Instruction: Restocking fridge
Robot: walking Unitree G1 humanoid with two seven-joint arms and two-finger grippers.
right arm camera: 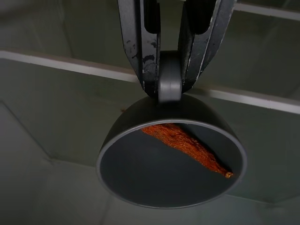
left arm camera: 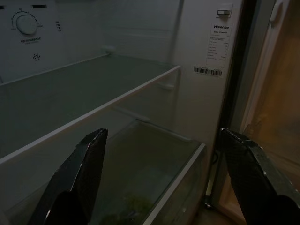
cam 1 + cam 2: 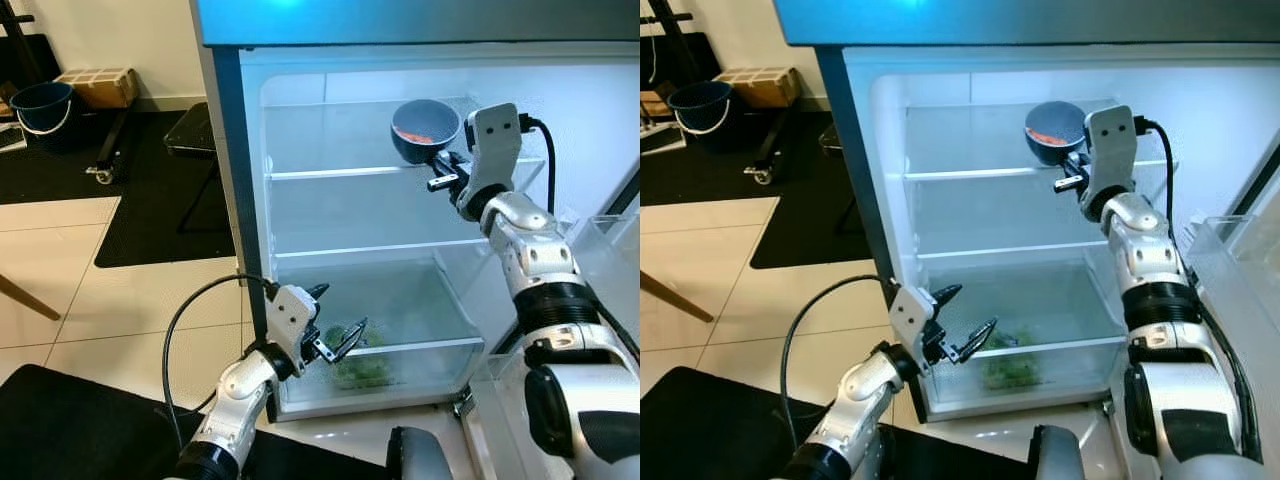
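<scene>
The fridge stands open in front of me. My right gripper (image 3: 446,172) is shut on the short handle of a dark grey bowl (image 3: 424,131), holding it tilted just above the front edge of the top glass shelf (image 3: 330,173). In the right wrist view an orange-red strip of food (image 1: 186,142) lies inside the bowl (image 1: 154,180). My left gripper (image 3: 340,310) is open and holds nothing. It hangs low at the fridge's front left, before the clear crisper drawer (image 3: 425,348). Leafy greens (image 3: 360,367) lie in that drawer.
A bare middle glass shelf (image 3: 370,250) sits between the top shelf and the drawer. The open fridge door with clear bins (image 3: 608,250) is at my right. On the left are tiled floor, a black mat (image 3: 150,205), a black stool (image 3: 190,135), a blue bucket (image 3: 44,106) and a cardboard box (image 3: 100,86).
</scene>
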